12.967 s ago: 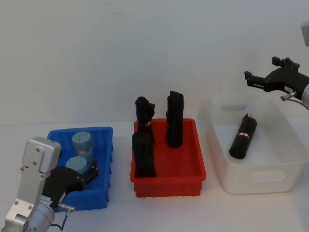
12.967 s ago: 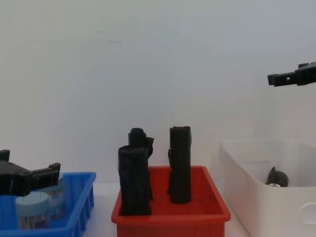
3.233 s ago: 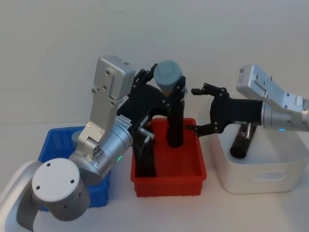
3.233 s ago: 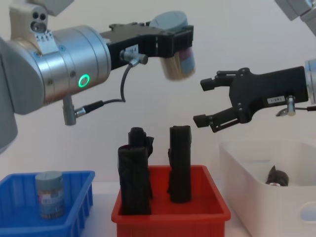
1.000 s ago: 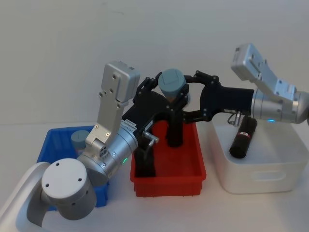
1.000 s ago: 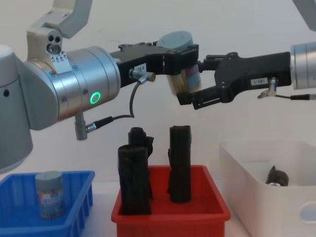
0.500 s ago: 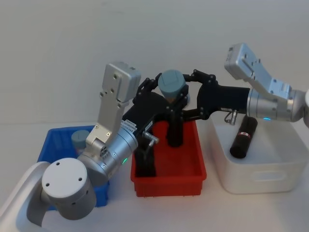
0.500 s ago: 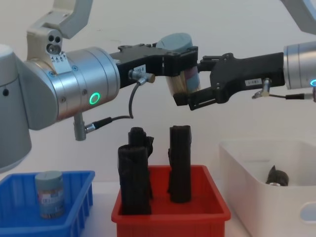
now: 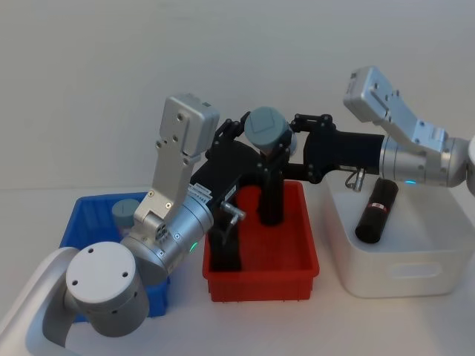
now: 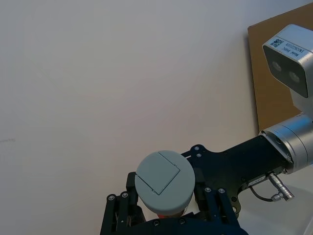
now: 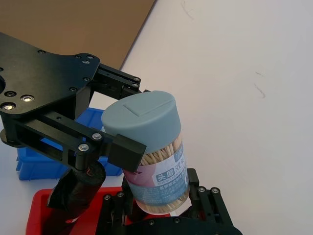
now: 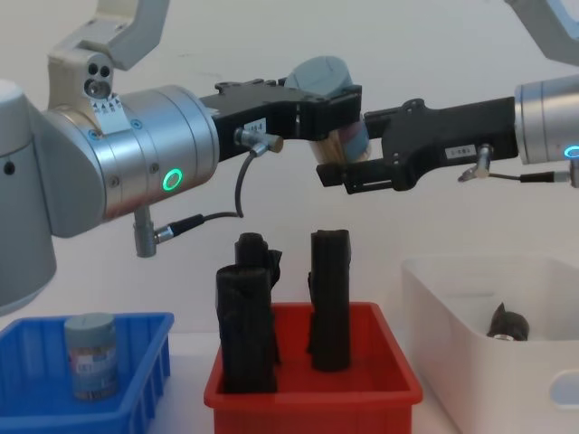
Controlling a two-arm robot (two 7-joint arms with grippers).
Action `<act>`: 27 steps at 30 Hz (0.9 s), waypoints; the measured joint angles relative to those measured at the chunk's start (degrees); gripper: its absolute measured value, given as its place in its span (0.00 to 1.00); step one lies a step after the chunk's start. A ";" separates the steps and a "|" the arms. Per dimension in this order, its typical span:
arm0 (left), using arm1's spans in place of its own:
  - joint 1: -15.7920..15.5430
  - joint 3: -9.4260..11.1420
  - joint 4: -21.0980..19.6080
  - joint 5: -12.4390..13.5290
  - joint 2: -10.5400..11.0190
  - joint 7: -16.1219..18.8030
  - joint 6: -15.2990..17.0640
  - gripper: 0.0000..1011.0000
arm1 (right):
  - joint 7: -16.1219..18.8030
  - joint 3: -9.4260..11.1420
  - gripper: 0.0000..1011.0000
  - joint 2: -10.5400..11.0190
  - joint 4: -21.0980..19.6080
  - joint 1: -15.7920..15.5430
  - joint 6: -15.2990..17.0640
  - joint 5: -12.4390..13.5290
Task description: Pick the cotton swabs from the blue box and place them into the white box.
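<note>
Chest view is showing me the handover in mid-air, above the red tray [image 12: 312, 391]. I'm seeing the jar [image 12: 333, 98] as a clear cylinder packed with beige swab sticks, capped by a grey-blue lid, with a pink and blue label around its lower half. Its long axis is leaning slightly off vertical, lid pointing up. The left gripper [image 12: 330, 98] is clamping it just under the lid, and the right gripper [image 12: 355, 154] is closing its fingers on the lower body from the opposite side. A second jar [image 12: 90, 356] is standing upright in the blue box [image 12: 136, 387], lid up. The white box [image 12: 470, 362] is holding a black roll [image 12: 508, 325] lying inside.
</note>
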 joint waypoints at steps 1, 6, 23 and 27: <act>0.00 0.00 -0.01 0.00 0.00 0.00 0.00 0.66 | -0.01 -0.02 0.63 -0.01 0.02 0.02 0.01 -0.02; 0.01 0.01 -0.05 0.04 0.02 0.03 0.06 0.66 | -0.07 -0.06 0.63 -0.04 0.06 0.05 0.04 -0.07; 0.02 0.03 -0.05 0.07 0.02 0.02 0.16 0.75 | -0.23 -0.13 0.63 -0.12 0.14 0.15 0.09 -0.16; 0.02 0.03 -0.05 0.07 0.02 0.02 0.16 0.87 | -0.23 -0.13 0.63 -0.12 0.14 0.15 0.09 -0.16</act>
